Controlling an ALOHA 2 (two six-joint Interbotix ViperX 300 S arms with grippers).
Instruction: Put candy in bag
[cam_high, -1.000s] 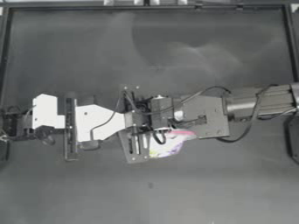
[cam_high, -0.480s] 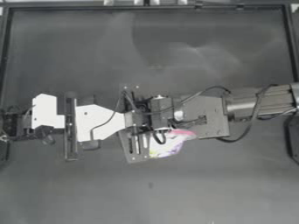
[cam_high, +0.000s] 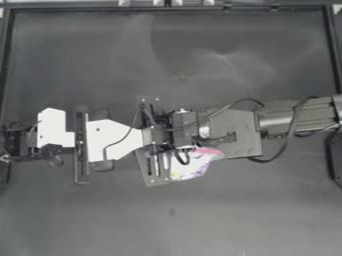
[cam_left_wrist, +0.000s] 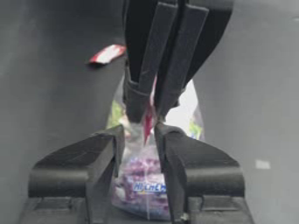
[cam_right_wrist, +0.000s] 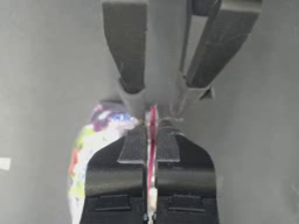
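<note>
Right end effector pinches bag top; candy lies apart.

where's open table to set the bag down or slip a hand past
Bare table spreads from the arms to the far rim, and again along the near edge. Crowded at the middle: left gripper is open at the bag and right gripper pinches it. The candy lies loose nearby.

On the bag, you can make out white lettering on a blue patch among the pink and purple contents; it looks like "Hi-Chew", though you can't read every letter for certain. You'll find no other legible text, number or sign in any view.
</note>
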